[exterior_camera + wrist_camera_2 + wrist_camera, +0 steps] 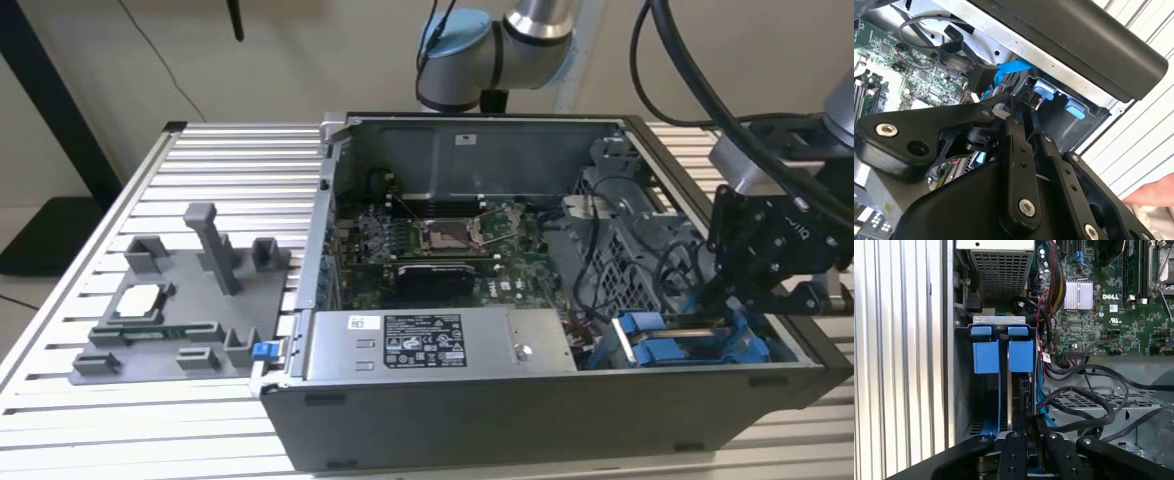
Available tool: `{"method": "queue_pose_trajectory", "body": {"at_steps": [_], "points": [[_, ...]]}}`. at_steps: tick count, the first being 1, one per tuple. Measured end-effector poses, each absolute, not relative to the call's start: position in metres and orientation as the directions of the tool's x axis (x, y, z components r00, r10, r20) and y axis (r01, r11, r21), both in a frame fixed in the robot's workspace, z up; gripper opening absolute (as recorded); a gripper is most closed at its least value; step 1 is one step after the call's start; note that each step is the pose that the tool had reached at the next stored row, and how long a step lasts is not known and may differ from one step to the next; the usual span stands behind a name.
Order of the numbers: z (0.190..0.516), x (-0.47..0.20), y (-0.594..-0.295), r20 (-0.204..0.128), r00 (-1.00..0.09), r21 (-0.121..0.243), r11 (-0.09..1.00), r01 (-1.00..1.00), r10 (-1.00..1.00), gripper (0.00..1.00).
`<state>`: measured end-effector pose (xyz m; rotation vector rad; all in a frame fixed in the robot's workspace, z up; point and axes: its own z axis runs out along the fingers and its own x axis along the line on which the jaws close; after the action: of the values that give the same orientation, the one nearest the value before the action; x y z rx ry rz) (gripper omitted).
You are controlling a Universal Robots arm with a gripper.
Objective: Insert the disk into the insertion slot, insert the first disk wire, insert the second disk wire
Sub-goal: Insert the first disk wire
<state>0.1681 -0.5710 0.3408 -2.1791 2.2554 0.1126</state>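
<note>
The disk stands edge-on in its blue carrier frame, far into the insertion slot of the grey drive cage, at the case's front corner on the exterior view's right. In the exterior view its blue frame lies along the case wall. My black gripper is at the disk's rear end, with its fingers drawn close together on that edge. Over the cage, at the exterior view's right, hangs the gripper. In the second wrist view the gripper points at the blue tabs. A second blue carrier sits in the bay beside it.
Black cables loop over the perforated cage wall beside the bay. The motherboard and the grey power-supply box fill the rest of the case. A grey fixture plate lies on the slatted table. A person's hand shows outside the case.
</note>
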Motion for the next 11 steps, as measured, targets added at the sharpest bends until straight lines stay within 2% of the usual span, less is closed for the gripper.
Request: {"method": "queue_pose_trajectory", "body": {"at_steps": [11], "points": [[0.3357,0.1681,-0.5706,-0.052,-0.042,0.049,0.039,-0.998,-0.998,0.00]]}}
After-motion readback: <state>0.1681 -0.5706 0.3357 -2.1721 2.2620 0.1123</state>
